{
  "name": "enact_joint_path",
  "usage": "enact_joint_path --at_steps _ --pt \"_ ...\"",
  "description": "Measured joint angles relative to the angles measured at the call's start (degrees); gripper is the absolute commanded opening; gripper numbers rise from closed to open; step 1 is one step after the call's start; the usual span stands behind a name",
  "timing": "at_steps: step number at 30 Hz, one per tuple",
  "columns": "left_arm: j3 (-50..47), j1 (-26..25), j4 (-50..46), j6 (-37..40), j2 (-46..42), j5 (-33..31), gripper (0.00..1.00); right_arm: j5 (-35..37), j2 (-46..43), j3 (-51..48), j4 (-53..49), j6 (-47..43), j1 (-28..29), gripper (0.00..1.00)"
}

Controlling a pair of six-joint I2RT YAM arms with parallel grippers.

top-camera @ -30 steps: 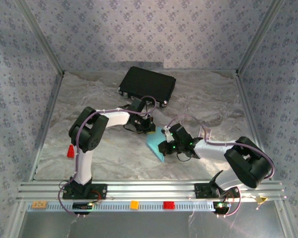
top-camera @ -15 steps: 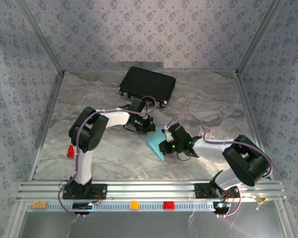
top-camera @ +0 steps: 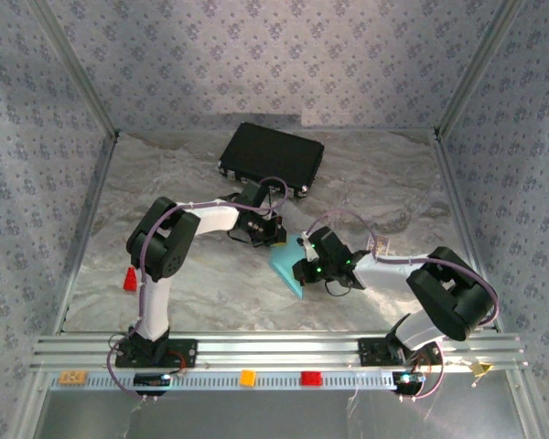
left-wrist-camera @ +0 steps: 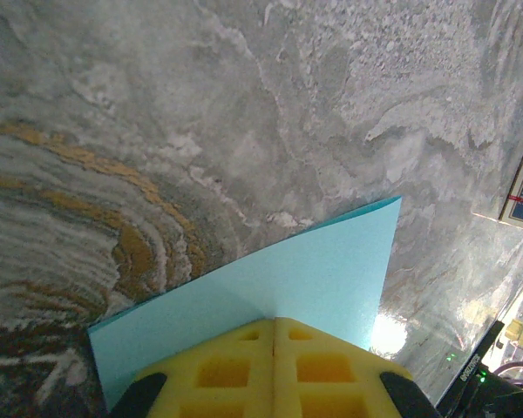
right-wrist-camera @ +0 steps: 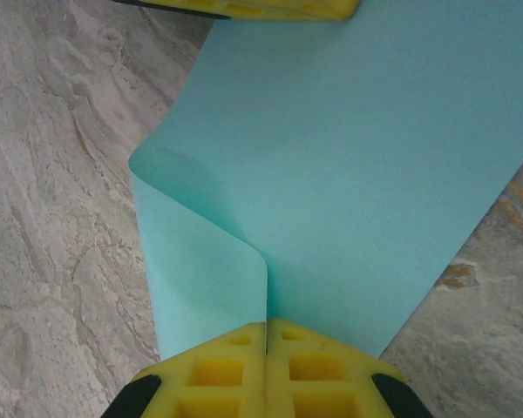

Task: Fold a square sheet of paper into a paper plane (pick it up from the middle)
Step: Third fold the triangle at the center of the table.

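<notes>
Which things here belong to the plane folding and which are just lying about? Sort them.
Job: paper, pressed down by the shut left gripper and pinched by the right gripper.
Lying about: black case, red block on the table, orange block and red block on the rail.

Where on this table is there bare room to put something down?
Bare: the marbled table right of the black rectangular case, and the far-left corner. Crowded: the centre, where the left hand presses down and the right hand pinches the thin light blue paper sheet.
</notes>
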Motion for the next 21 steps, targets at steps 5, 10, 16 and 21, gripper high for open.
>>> enact_joint_path --at_steps 5,10,16,21 --pt "0.00 0.00 0.00 0.00 0.00 0.00 0.03 0.04 0.00 0.24 -0.52 0.00 0.00 0.06" --pt "0.00 0.00 0.00 0.00 0.00 0.00 0.03 0.22 0.00 0.28 -0.98 -0.02 0.00 0.06" --pt "0.00 0.00 0.00 0.00 0.00 0.00 0.03 0.63 0.00 0.50 -1.62 0.00 0.00 0.06" --pt "0.00 0.00 0.02 -0.02 0.00 0.02 0.03 0.66 0.00 0.50 -1.66 0.00 -0.02 0.06"
